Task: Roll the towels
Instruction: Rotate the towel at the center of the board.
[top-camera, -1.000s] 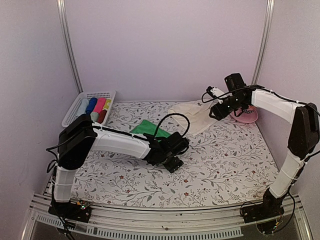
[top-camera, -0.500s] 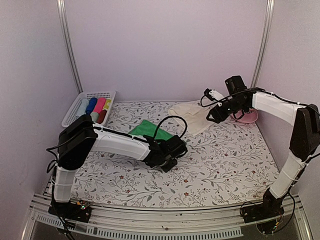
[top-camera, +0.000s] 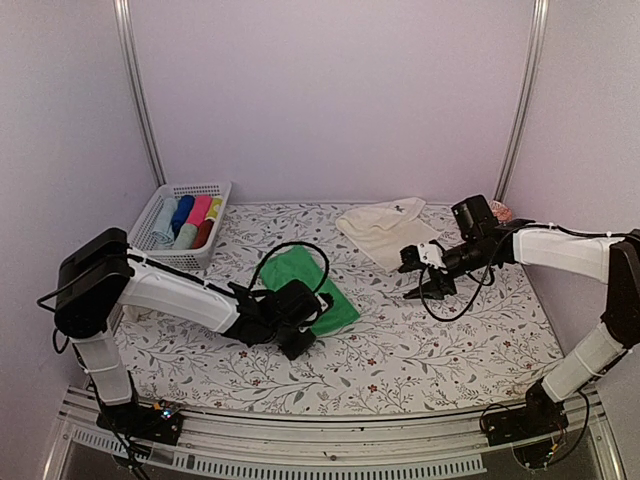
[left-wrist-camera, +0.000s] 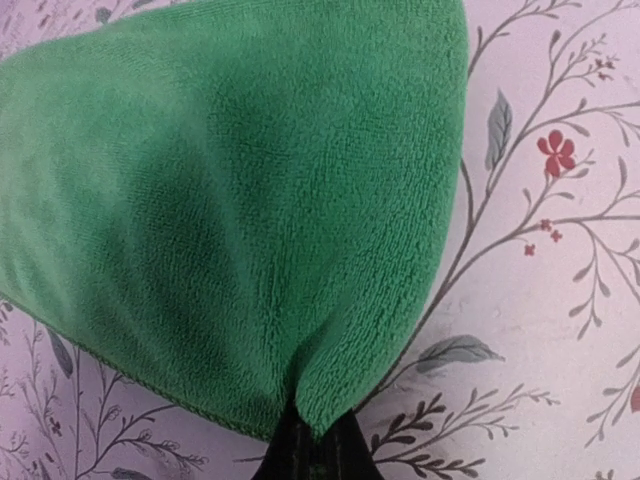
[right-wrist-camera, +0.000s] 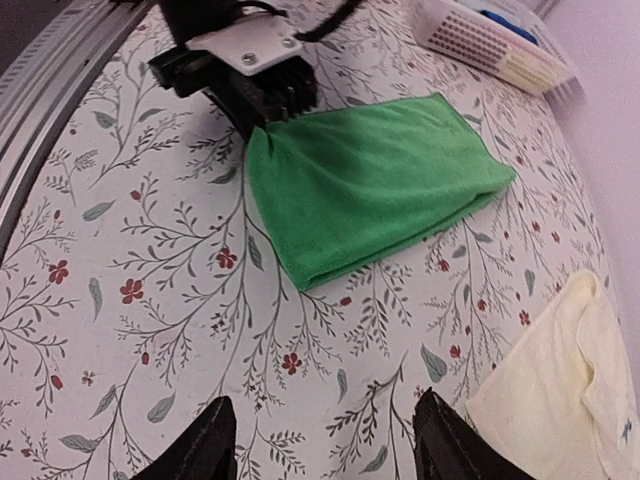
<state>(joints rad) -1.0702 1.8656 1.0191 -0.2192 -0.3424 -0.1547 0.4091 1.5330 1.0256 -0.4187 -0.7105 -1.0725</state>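
Pinching corner of green towel (top-camera: 305, 288), right of basket (top-camera: 168, 197), in closed left gripper (top-camera: 297, 338) | holding right gripper (right-wrist-camera: 325, 445) open, empty | leaving cream towel (top-camera: 385, 228) farther right of basket | risking shallow pinch slipping, towel bunching

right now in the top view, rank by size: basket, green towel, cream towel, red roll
Basket, green towel, cream towel: too alike to rank; green is nearer.
Then red roll, clearly smallest.
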